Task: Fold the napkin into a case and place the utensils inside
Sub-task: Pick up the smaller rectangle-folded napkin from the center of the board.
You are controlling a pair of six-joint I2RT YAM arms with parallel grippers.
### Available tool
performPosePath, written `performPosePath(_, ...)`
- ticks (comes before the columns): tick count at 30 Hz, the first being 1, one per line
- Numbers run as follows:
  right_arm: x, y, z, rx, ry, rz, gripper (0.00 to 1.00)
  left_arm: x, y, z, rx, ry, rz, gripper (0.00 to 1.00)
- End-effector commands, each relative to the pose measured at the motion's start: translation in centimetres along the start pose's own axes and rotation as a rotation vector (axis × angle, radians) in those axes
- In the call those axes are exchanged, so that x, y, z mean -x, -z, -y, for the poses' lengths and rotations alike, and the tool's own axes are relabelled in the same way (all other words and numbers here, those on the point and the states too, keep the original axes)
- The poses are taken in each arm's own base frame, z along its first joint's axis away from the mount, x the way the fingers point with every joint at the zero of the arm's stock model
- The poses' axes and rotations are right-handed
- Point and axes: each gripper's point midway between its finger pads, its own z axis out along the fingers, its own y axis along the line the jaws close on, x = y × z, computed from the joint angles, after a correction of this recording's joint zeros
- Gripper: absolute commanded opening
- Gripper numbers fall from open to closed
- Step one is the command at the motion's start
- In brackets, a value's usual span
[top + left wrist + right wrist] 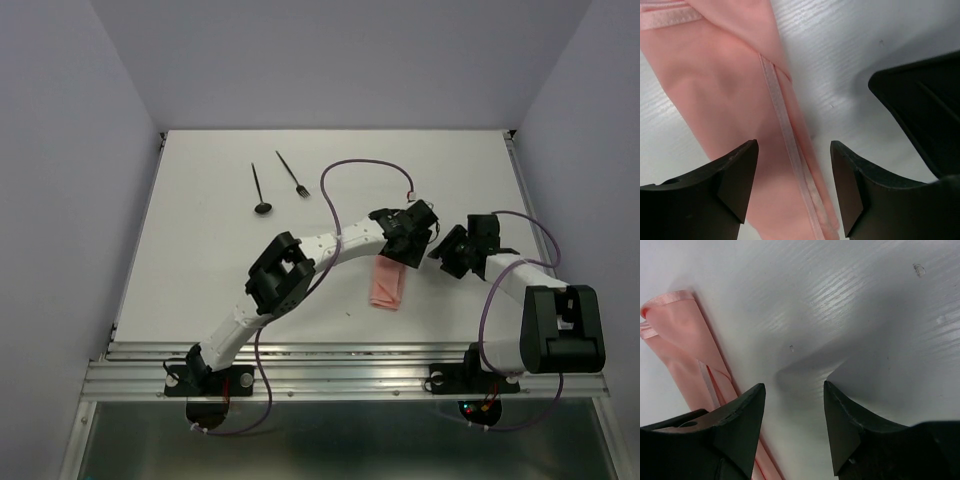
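The napkin (388,285) lies on the table as a narrow folded pale pink strip, the shape of the case. My left gripper (403,250) hovers over its far end. In the left wrist view that gripper (794,150) is open, and the napkin (730,95) with its hem seam lies flat below the gap, not pinched. My right gripper (446,254) is just to the right, open (794,390) over bare table, with the napkin (685,335) beside its left finger. The utensils, a black spoon (260,190) and a black fork (292,175), lie far back left.
The white table (200,250) has grey walls on three sides. A purple cable (350,170) loops above the left arm, and another (535,240) runs by the right arm. The right gripper's black body (925,115) fills the right of the left wrist view.
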Motion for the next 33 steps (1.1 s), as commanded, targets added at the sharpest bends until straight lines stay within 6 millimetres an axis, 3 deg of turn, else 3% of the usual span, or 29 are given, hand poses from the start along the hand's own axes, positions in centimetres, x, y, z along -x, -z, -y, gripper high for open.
performPosePath(1, -0.1, 0.3, -0.2, 0.019, 0.021, 0.002, 0.56, 1.8, 0.6, 0.3, 0.062, -0.011, 0.049, 0.71)
performPosePath(7, 0.1, 0.3, -0.4, 0.023, 0.029, 0.006, 0.56, 1.5, -0.4, 0.8, 0.072, -0.022, 0.045, 0.65)
performPosePath(13, 0.1, 0.2, -0.4, 0.025, 0.031, 0.004, 0.56, 1.0, -1.0, 0.5, 0.134, -0.052, 0.045, 0.51)
performPosePath(23, 0.0, 0.3, -0.3, 0.027, 0.031, 0.003, 0.56, 1.8, 0.2, 1.0, 0.168, -0.093, 0.101, 0.49)
performPosePath(30, -0.1, 0.3, -0.2, 0.022, 0.030, 0.001, 0.56, 0.3, -1.4, 1.1, 0.173, -0.128, 0.059, 0.47)
performPosePath(33, -0.1, 0.3, -0.3, 0.027, 0.029, 0.003, 0.56, -0.4, -2.2, 0.5, 0.195, -0.147, 0.040, 0.41)
